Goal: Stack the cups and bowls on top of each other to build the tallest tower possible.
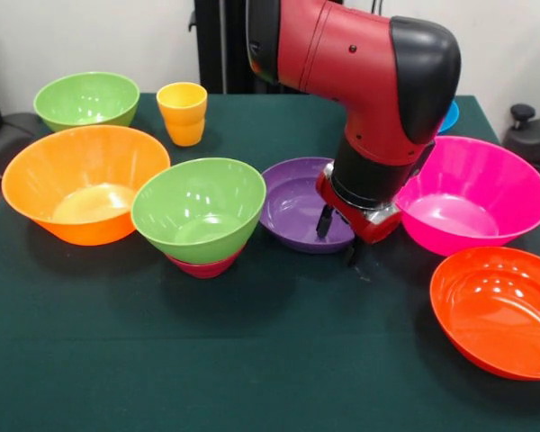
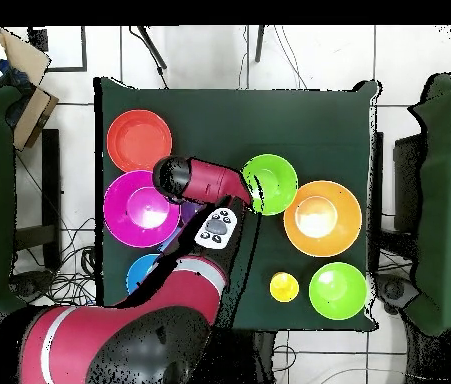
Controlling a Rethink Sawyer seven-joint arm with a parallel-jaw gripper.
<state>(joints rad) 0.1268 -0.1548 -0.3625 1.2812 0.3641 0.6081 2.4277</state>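
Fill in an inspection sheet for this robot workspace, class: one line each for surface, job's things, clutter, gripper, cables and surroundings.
Surface: dark green table, bowls spread across it.
Job's things: green bowl nested in a small crimson bowl; purple bowl, orange bowl, pink bowl, red-orange bowl, second green bowl and yellow-orange cup stand singly; blue bowl partly hidden by the arm.
Clutter: nothing seen.
Gripper: gripper low at the purple bowl's rim; open.
Cables: cables on the floor beside the table.
Surroundings: tiled floor, cardboard box.

Green bowl (image 1: 198, 209) nested upright on crimson bowl (image 1: 204, 266); purple bowl (image 1: 297, 205) beside; yellow-orange cup (image 1: 183, 113) apart
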